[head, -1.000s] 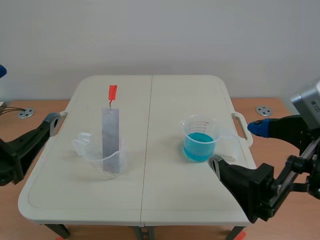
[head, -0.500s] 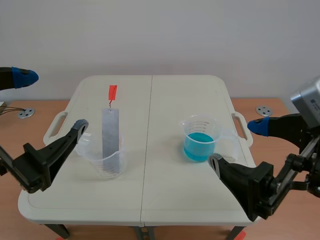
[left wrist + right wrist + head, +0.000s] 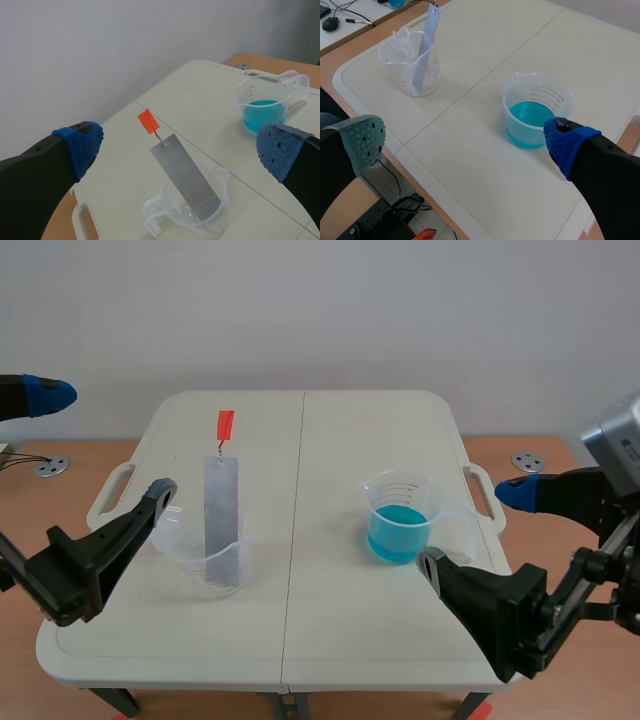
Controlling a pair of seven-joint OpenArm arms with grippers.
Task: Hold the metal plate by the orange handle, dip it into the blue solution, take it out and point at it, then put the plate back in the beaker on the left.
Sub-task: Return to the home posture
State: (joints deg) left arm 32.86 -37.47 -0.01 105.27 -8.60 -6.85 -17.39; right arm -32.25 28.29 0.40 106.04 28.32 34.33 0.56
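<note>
Orange handle (image 3: 226, 424), plate (image 3: 221, 505) seemingly grey

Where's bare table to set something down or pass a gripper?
Bare: the middle strip of the table between the clear beaker and the blue-solution beaker, and the far stretch behind both. Crowded: the left edge, where the left gripper stands open beside the clear beaker holding the metal plate, and the near right corner by the right gripper.

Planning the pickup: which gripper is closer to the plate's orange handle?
Left. The left gripper is open, facing the orange handle; the right gripper is farther off, by the blue solution's beaker.
</note>
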